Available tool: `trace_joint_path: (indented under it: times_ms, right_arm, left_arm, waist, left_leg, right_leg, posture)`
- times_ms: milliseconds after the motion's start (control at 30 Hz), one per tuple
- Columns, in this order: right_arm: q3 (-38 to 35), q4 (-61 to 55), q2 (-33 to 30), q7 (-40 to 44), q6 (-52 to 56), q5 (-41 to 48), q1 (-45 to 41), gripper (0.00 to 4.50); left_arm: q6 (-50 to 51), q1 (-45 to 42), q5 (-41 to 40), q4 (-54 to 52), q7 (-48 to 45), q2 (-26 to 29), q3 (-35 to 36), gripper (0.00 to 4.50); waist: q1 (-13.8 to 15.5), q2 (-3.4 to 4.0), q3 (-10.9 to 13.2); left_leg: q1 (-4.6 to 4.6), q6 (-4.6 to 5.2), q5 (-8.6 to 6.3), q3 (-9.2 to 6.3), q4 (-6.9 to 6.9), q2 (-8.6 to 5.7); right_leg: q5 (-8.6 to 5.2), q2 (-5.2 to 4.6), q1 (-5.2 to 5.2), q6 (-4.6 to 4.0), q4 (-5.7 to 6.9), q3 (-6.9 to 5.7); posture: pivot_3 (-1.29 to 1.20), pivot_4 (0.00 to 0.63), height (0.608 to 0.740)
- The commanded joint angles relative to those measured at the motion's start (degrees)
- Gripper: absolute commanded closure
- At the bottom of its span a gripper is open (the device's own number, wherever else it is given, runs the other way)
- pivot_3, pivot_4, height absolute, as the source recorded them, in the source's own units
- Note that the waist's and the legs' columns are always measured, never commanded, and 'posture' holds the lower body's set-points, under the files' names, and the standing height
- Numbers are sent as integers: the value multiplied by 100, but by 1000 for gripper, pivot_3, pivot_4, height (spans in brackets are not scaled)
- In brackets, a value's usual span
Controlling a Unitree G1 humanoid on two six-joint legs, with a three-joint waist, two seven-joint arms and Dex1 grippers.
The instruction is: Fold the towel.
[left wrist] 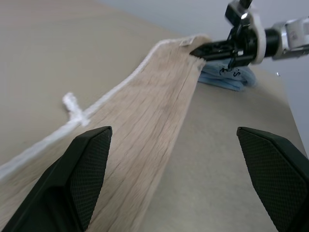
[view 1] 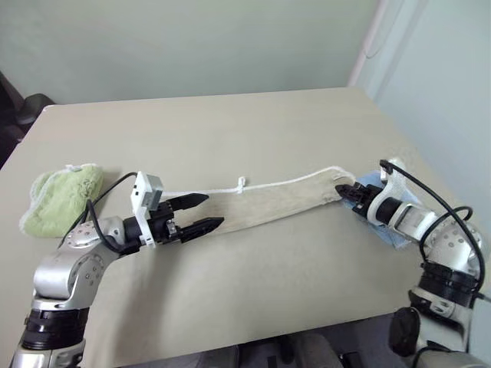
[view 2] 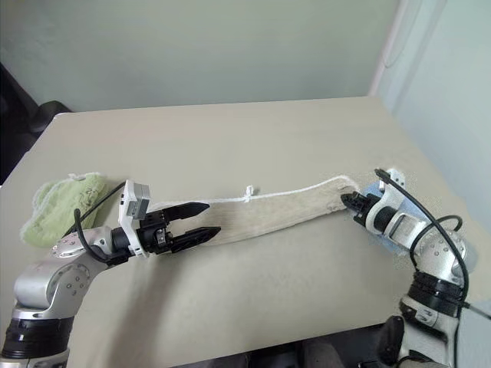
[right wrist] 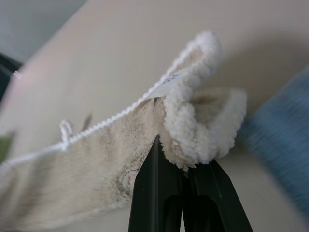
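The towel (view 1: 268,205) lies as a long folded strip across the middle of the tabletop (view 1: 230,130), running from near its left edge toward its right edge. The right hand (view 1: 347,192) is pressed together on the towel's right end, which is raised off the tabletop. The left hand (view 1: 205,213) hovers spread wide over the left end, gripping nothing. Risks: the bunched pinch could slip, or pulling one end alone could drag the strip crooked. A green cloth (view 1: 61,198) sits near the left edge, a blue cloth (left wrist: 227,77) under the right hand.

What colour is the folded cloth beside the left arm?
Light green, clearest in the left eye view.
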Motion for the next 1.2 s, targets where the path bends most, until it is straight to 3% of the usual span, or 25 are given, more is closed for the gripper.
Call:
trace_joint_path:
  times_ms: [33, 200, 333, 433, 667, 867, 1200]
  right_arm:
    - [667, -169, -637, 573, -556, -408, -84, 4450]
    - [2320, -506, -1674, 1605, -1545, -1309, -125, 4450]
    - [3327, -745, -1990, 2243, -2204, -1872, -318, 4450]
    - [3742, -954, -1919, 2667, -2390, -1956, -548, 4450]
    - [4622, -1183, -1871, 3547, -2890, -2369, -887, 4450]
    - [5269, -519, -1486, 3881, -3275, -2932, -1161, 4450]
    - [5464, 253, -821, 4000, -3506, -3484, -1195, 4450]
  left_arm:
    - [-179, -65, 31, -24, -45, 67, 149, 0]
    - [-218, -133, 72, 47, -22, 58, 105, 0]
    - [-258, -184, 103, 89, -14, 42, 68, 0]
    - [-279, -200, 125, 94, -5, 18, 54, 0]
    - [-289, -135, 144, 29, 30, -42, 79, 0]
    - [-273, -114, 140, -41, 85, -118, 70, 0]
    - [-285, -24, 148, -146, 165, -242, 26, 0]
  waist:
    - [-3, 4, 2]
    - [-10, 7, 4]
    - [-46, 8, 4]
    - [-62, 8, 4]
    - [-45, 5, 3]
    - [-48, 1, 1]
    - [-41, 0, 0]
  left_leg:
    - [-1, 0, 0, 0, 0, 0]
    - [0, 0, 2, 2, -2, 1]
    - [2, 0, 3, 3, -3, 4]
    - [0, 73, 46, 7, 1, 3]
    - [0, 74, 47, 5, 1, 2]
    - [1, 72, 45, 4, 2, 2]
    - [3, 72, 46, 3, 1, 3]
  right_leg:
    - [0, 0, -1, 0, 0, 0]
    - [-1, 1, -1, 2, 0, -2]
    - [-3, 5, 0, 5, -3, -3]
    - [-5, 4, 0, 8, -5, -3]
    - [-16, 3, 4, 10, -7, -1]
    - [-18, 2, 4, 9, -7, 0]
    - [-6, 1, 2, -11, -3, -3]
  posture:
    - [0, 150, 740]
    - [0, 150, 740]
    - [0, 150, 740]
    - [0, 150, 740]
    - [0, 150, 740]
    - [0, 150, 740]
    - [0, 150, 740]
